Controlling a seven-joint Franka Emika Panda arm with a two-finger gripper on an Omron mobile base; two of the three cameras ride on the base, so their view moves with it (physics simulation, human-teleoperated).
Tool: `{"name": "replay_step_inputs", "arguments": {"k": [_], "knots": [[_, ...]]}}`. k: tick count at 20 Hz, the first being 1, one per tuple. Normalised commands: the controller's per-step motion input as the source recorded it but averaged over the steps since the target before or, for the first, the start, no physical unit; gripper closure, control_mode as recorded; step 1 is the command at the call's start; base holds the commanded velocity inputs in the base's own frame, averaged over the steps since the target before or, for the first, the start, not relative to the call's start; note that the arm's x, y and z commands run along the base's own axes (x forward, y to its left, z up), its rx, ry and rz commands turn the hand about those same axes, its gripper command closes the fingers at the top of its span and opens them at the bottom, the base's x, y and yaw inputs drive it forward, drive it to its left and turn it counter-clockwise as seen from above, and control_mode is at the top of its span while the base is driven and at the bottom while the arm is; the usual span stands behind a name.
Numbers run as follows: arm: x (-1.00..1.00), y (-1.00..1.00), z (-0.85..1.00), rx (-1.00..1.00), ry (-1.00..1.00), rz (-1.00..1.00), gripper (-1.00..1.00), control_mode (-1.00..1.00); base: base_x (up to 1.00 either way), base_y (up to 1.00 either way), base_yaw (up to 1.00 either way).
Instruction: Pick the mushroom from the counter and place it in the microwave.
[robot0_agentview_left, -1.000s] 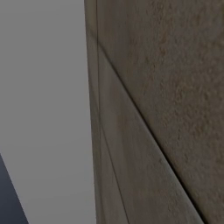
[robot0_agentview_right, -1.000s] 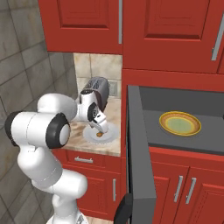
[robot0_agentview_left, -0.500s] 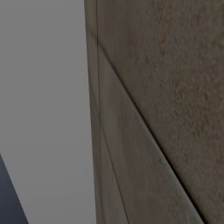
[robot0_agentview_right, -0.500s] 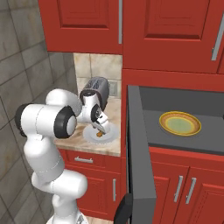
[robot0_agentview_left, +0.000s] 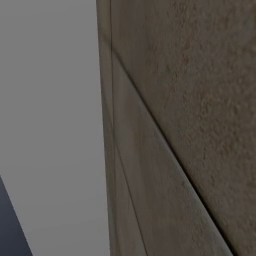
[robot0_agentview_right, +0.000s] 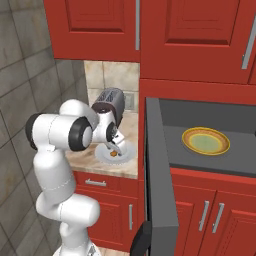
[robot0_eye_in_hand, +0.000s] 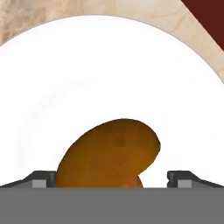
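The small brown-orange mushroom lies on a white plate on the beige marbled counter. My gripper is open, one fingertip on either side of the mushroom, just above the plate. From the right base view, the gripper points down at the mushroom on the plate. To the right, the dark grey microwave stands with its door swung wide open toward me.
A yellow-rimmed plate lies inside the microwave. A dark silver-topped toaster stands behind the white plate. Red cabinets hang above and run below the counter. A grey tiled wall is close on the left.
The arm's elbow has swung right and the hand has come down closer to the plate, bringing the open fingers around the mushroom. The mushroom and plate have not moved.
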Motion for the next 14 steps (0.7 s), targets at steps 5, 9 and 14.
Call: {"name": "replay_step_inputs", "arguments": {"k": [5,9,14], "knots": [[0.04,0.0,-0.21,0.0,0.0,0.0,-1.0,-1.0,0.0,0.0,0.0],[0.01,0.0,-0.17,0.0,0.0,0.0,-1.0,-1.0,0.0,0.0,0.0],[0.0,0.0,-0.24,0.0,0.01,0.0,1.0,-1.0,0.0,0.0,0.0]]}}
